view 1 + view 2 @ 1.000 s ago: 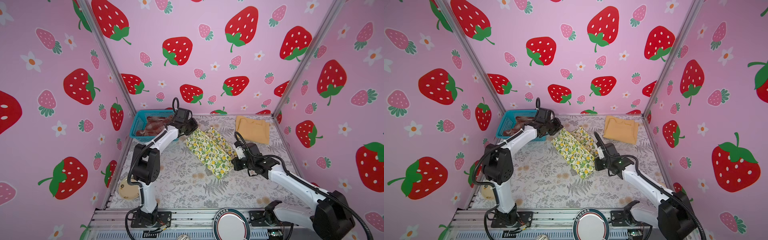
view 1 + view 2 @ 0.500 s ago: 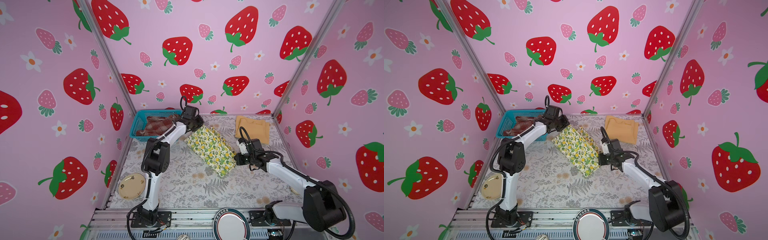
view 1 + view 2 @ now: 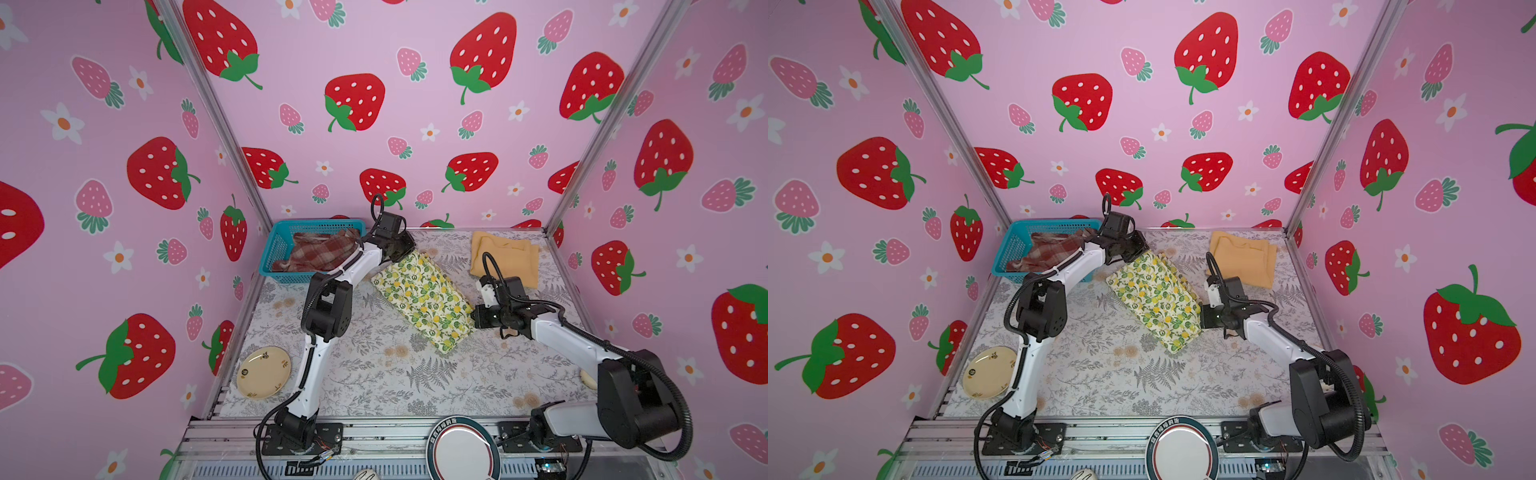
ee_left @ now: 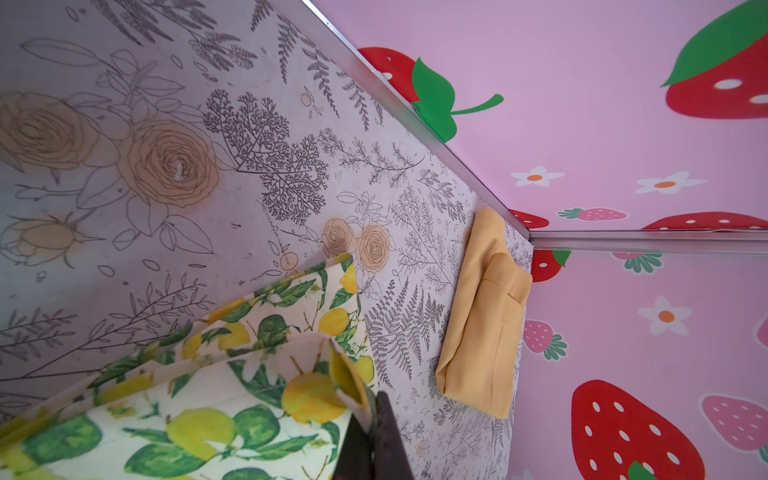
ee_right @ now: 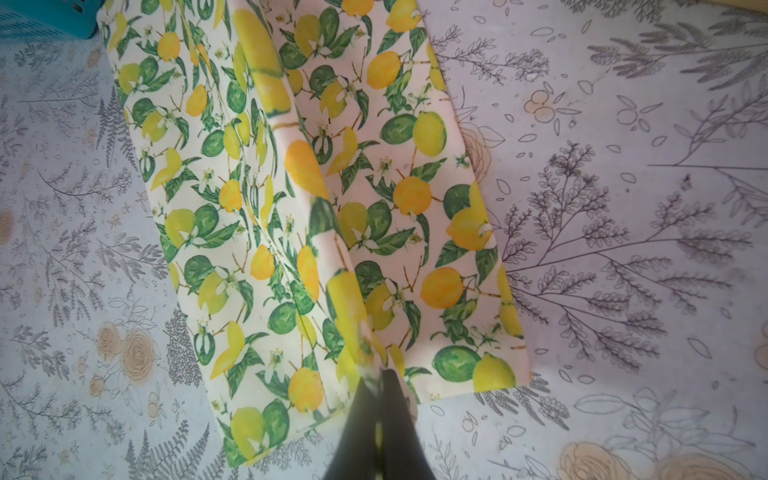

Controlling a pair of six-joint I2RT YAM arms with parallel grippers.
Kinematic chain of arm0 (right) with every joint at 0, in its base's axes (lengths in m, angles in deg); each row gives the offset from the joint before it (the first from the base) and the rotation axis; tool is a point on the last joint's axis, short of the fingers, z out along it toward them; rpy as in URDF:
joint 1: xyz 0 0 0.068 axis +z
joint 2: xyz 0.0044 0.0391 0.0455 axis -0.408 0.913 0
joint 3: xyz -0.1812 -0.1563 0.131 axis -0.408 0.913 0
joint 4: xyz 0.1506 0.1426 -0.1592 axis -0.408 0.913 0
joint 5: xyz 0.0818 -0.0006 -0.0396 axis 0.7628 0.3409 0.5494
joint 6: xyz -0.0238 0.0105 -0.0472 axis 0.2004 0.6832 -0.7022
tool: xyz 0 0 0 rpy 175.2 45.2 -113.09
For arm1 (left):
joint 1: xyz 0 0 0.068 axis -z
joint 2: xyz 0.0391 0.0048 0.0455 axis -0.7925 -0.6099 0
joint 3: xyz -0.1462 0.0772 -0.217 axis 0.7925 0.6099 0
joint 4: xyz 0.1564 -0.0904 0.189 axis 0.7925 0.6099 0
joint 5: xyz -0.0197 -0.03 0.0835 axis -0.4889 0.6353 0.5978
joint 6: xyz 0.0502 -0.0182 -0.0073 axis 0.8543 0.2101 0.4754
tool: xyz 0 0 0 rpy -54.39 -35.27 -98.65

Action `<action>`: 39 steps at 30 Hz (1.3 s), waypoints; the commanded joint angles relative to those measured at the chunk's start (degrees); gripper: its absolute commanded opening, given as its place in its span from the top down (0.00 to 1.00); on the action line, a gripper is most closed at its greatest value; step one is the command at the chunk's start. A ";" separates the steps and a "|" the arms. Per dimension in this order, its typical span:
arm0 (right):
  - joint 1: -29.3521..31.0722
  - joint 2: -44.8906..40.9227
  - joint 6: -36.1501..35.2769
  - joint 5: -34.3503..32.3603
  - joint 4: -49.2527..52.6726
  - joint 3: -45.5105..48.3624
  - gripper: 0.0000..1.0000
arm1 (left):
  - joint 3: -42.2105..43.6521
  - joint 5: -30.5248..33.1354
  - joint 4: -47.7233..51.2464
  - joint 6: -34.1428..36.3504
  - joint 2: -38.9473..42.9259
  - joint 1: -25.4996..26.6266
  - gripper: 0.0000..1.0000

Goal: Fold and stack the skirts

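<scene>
While the lemon skirt (image 3: 419, 297) lies as a long folded strip mid-bench (image 3: 374, 386), both hands have it pinched: left hand (image 3: 406, 254) pressed shut on the far end by the teal basket (image 3: 275, 249), right hand (image 3: 474, 321) clamped on the edge nr the near end. Strip's long axis runs diagonally, far-left to near-right, btwn the two hands. Folded mustard skirt (image 3: 505, 257) sits in the far-right corner, beyond the right hand & closer to that arm; plaid skirt (image 3: 322, 251) is heaped in the basket. Next fold prob. goes end to end along that axis.
</scene>
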 commanded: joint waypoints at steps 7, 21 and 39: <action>-0.57 2.41 -0.23 -3.22 -0.84 1.26 0.92 | -5.01 -2.36 0.92 -1.73 -4.32 -0.06 1.00; -1.45 4.95 0.34 -7.90 -2.40 1.13 0.90 | -9.89 -8.84 0.91 -2.26 -7.86 0.08 0.69; -4.59 0.50 -0.43 -9.87 -2.47 1.17 0.51 | 13.97 -4.60 -0.26 4.87 10.93 -0.55 0.56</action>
